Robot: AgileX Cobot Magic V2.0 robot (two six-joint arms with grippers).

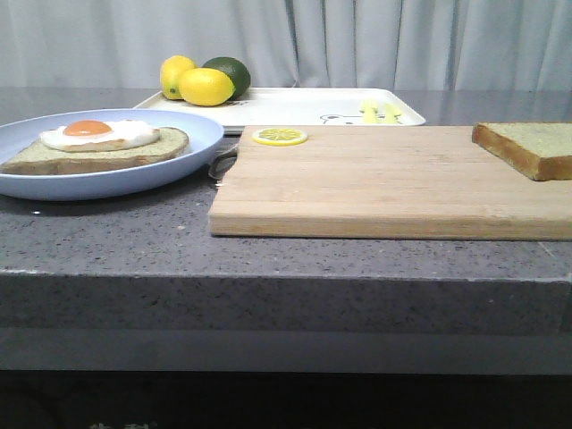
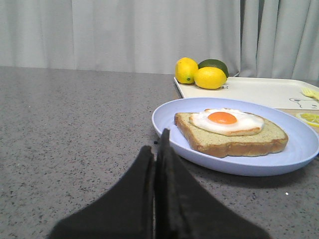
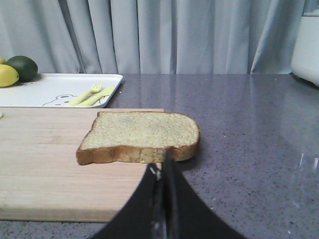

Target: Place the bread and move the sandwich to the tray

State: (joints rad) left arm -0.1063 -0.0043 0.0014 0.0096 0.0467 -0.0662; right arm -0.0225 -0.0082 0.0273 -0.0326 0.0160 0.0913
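Background: grey curtain behind; dark speckled grey table (image 1: 116, 241).
Board: wooden cutting board (image 1: 384, 183) on the table, right of the plate, in front of the tray.
Bread: thick square slice (image 3: 139, 135), greenish-tan speckled face, golden-brown crust. Lies flat on the board's right end, one edge overhanging the board toward the table.
Plate: round, pale blue (image 2: 234, 164), on the table at left, its rim just beside the board's left edge.
Sandwich: only one slice so far (image 2: 232, 138), same greenish crumb, brown crust, flat on the plate. Fried egg (image 2: 227, 121) on top, white with orange yolk, uncovered.
Tray: white, rectangular, rounded raised rim (image 1: 295, 107), behind the board. Small bear line drawing on its face, yellow fork and spoon lying on the tray; no readable writing.
Fruit: two lemons (image 1: 206, 87) and a lime (image 1: 229, 71) on the tray's left end.
Lemon slice: flat yellow slice (image 1: 279, 136) on the board's far left corner.
Left hand: (image 2: 158, 144) fingers pressed together, holding nothing; near the plate's rim, apart from it.
Right hand: (image 3: 164, 167) fingers pressed together, holding nothing; tip just in front of the bread's crust, contact cannot be told.
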